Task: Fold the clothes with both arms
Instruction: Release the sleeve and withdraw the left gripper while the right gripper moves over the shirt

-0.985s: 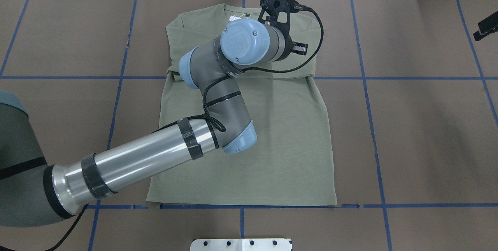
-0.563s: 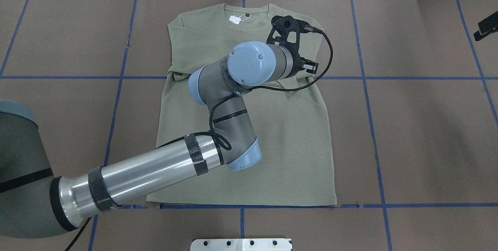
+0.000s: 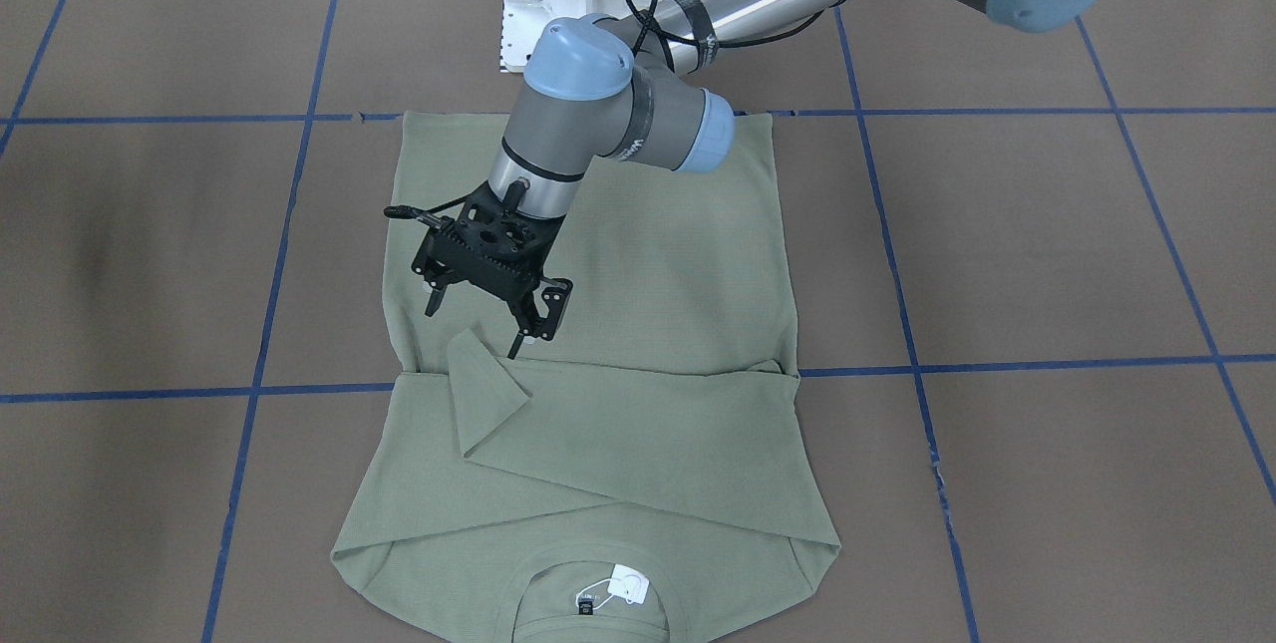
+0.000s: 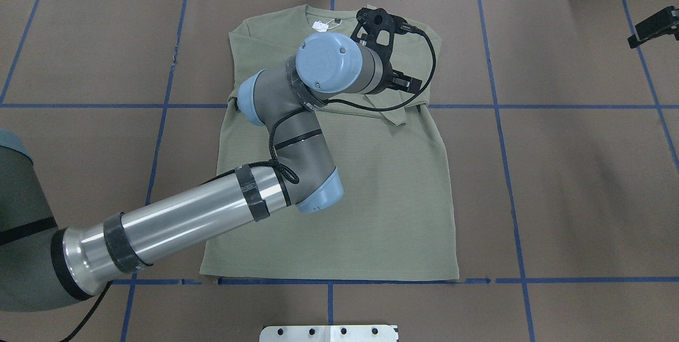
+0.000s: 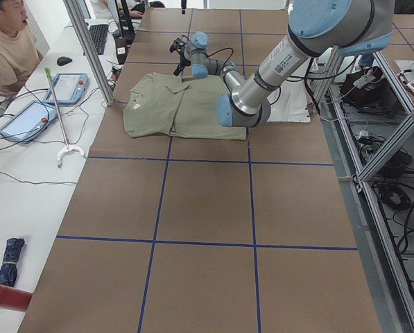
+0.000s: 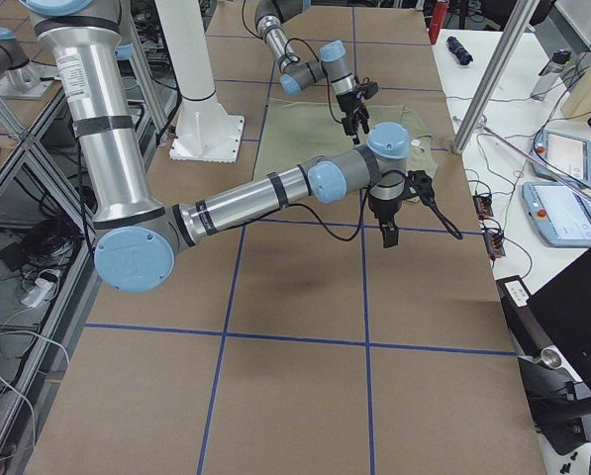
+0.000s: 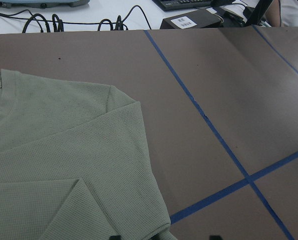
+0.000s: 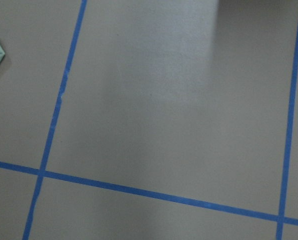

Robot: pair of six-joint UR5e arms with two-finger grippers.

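We see the left gripper (image 3: 481,319) with its jaws spread wide and nothing between them, poised over the shirt (image 3: 648,284), which lies flat on the table (image 3: 997,254) with both sleeves folded across its chest. One cuff (image 3: 485,374) lies well below the fingertips; they do not touch. The right gripper (image 6: 387,230) hangs over the table beside the shirt, and we cannot judge its jaws.

The sage-green long-sleeved knit shirt (image 4: 382,199) lies flat, collar at 12 o'clock, hem at 6, sleeves folded across the chest. The silver-and-grey left arm (image 4: 201,215) reaches over it from 8 o'clock, its black left gripper (image 3: 478,324) spread well above a turned-back cuff; the matching right arm (image 6: 236,203) hangs beyond the shirt at 2 o'clock.
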